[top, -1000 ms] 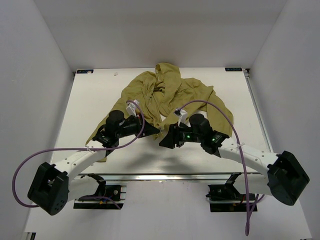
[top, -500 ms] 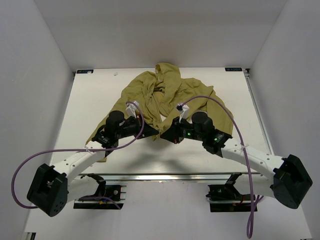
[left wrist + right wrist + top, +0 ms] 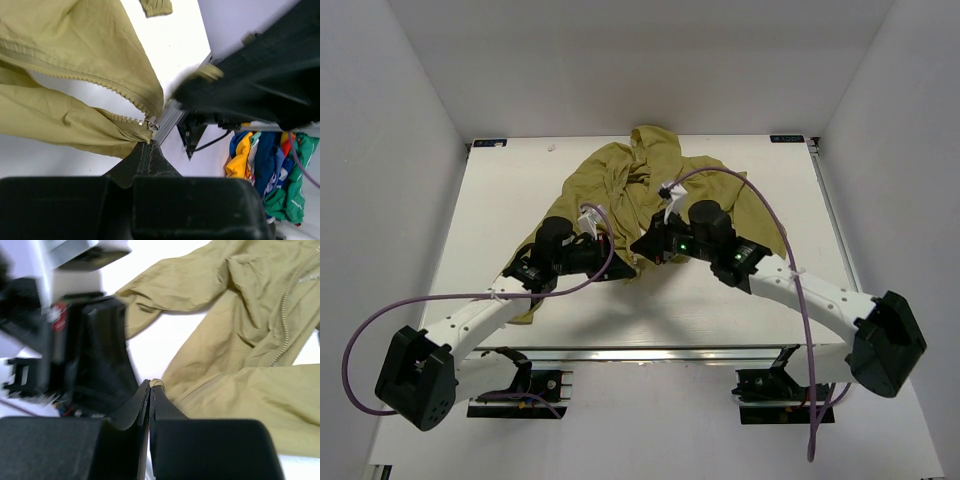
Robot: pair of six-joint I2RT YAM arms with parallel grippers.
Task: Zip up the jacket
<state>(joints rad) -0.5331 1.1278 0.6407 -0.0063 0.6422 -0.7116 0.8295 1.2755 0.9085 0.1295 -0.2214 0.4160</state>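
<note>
The jacket (image 3: 650,185) is thin olive-yellow cloth, matt and softly creased. Its zipper teeth (image 3: 100,82) are fine, dull and the same colour, with a small silvery piece (image 3: 149,124) at their end. The counter (image 3: 500,195) is smooth white with a faint sheen. The left end effector (image 3: 148,146) and right end effector (image 3: 150,386) are matt black plastic. The 2 arm links (image 3: 470,318) have glossy white shells.

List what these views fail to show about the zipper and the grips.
- Top external: the lower front of the jacket, hidden under the left gripper and right gripper.
- Left wrist: whether the zipper tooth rows are joined at the bottom; its own fingers cover the join.
- Right wrist: how much fabric is pinched; its own fingers cover it.
</note>
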